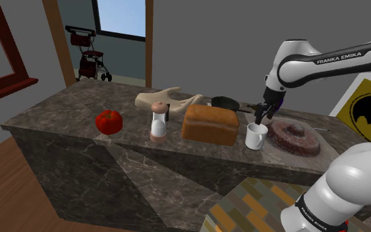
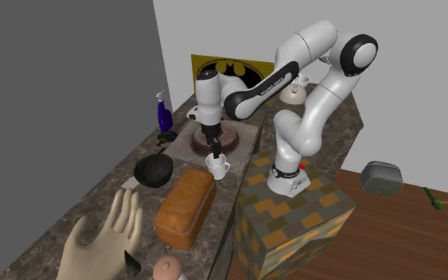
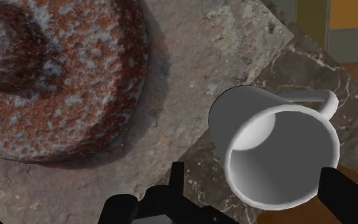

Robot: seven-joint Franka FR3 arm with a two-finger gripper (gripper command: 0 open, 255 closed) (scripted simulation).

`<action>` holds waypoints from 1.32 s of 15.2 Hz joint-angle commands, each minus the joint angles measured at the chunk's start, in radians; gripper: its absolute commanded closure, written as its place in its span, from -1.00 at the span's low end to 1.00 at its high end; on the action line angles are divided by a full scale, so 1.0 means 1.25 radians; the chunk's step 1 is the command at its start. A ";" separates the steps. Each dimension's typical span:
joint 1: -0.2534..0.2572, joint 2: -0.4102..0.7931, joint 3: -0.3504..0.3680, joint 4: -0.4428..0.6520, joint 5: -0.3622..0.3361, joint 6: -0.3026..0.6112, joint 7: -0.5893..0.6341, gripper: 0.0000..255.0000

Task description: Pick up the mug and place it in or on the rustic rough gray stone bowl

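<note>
A white mug [image 1: 256, 136] [image 2: 216, 164] [image 3: 279, 153] stands upright on the dark marble counter, its handle turned away from the bowl. Close beside it, a rough grey stone bowl with rusty red speckles [image 1: 296, 136] [image 2: 224, 141] [image 3: 56, 76] rests on a pale stone slab [image 3: 215, 44]. My gripper [image 1: 261, 118] [image 2: 212, 151] [image 3: 254, 184] hangs just over the mug, pointing down. It is open, and its fingertips [image 3: 176, 181] stand apart on either side of the mug's mouth. Nothing is held.
Next to the mug on the side away from the bowl lies a loaf of bread [image 1: 210, 124] [image 2: 185, 208]. A black pan [image 1: 225, 102] [image 2: 153, 169], a grinder [image 1: 157, 122], a hand sculpture [image 1: 167, 100] [image 2: 103, 239] and a tomato [image 1: 109, 121] share the counter. A blue spray bottle [image 2: 164, 113] stands beyond the bowl.
</note>
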 commanded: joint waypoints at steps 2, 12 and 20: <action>-0.011 0.028 -0.013 -0.021 -0.019 0.043 -0.012 -1.00; -0.016 0.073 -0.024 -0.065 -0.029 0.133 -0.010 -1.00; -0.016 0.073 -0.024 -0.065 -0.029 0.132 -0.010 1.00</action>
